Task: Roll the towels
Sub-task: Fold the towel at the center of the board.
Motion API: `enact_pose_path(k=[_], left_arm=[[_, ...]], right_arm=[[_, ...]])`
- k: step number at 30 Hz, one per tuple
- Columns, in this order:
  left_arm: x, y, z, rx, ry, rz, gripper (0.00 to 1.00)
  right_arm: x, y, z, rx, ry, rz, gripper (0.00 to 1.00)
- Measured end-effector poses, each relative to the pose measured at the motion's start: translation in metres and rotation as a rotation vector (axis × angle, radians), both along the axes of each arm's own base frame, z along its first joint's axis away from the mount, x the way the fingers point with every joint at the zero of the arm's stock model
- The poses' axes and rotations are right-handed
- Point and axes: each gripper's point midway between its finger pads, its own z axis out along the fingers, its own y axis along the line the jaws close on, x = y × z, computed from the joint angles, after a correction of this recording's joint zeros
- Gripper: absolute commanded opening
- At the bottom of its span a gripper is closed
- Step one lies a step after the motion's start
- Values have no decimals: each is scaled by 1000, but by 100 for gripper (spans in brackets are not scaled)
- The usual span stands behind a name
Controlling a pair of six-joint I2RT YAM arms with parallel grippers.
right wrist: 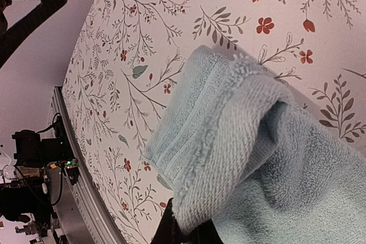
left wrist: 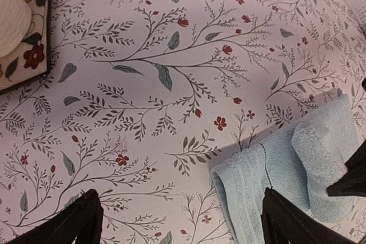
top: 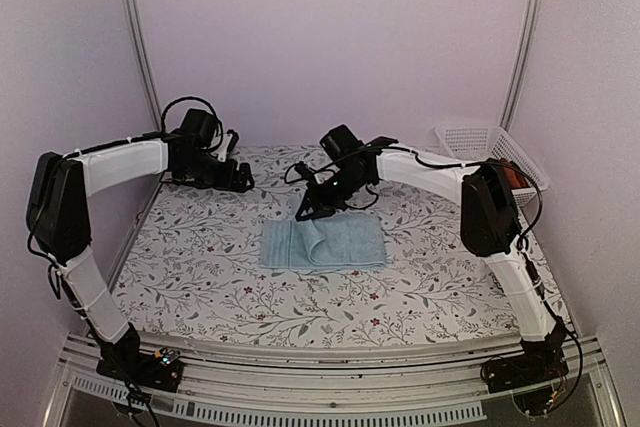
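A pale blue towel [top: 340, 247] lies flat in the middle of the flowered table, with one end folded over into a loose hump [right wrist: 229, 124]. My right gripper [top: 305, 212] is at the towel's far left part, shut on the lifted folded edge; its dark fingertips [right wrist: 189, 234] pinch the cloth at the bottom of the right wrist view. My left gripper [top: 242, 179] hovers to the left at the back, open and holding nothing. In the left wrist view the towel [left wrist: 274, 175] lies by its right finger [left wrist: 286, 221], under which the cloth's edge passes.
A white slotted basket [top: 482, 142] stands at the back right corner. A dark-edged flowered square with a white roll on it [left wrist: 26, 44] sits near the left gripper. The right gripper's dark tip [left wrist: 350, 180] shows over the towel. A metal rail [top: 330, 357] runs along the near edge.
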Motion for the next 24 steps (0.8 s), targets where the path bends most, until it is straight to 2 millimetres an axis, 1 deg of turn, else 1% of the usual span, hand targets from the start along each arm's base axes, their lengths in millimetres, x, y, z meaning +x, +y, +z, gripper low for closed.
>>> enact_pose_path(k=[5,7,8,9,10,15,19,21,24], left_arm=[[0,0,0,-1,1,0,97],[0,0,0,-1,1,0,97],[0,0,0,-1,1,0,97],[0,0,-1,-1,2,0,97],[0,0,-2,-1,4,1,97],[0,0,-5,-2,12,3,97],[-1,-1,-7,-3,18,4,97],[-2,0,-8,-3,22,4,97],[-2,-1,-8,-5,23,1,97]], right_arm=[[-5,4,0,13,12,19,3],[-6,5,-1,13,13,25,8],[-7,6,-2,12,13,27,11],[-8,6,-4,11,14,30,23],[-9,7,-5,11,16,33,30],[-13,13,-3,37,19,62,44],[-17,19,3,79,6,102,49],[-17,20,5,92,-10,119,53],[-13,17,5,92,-32,127,61]])
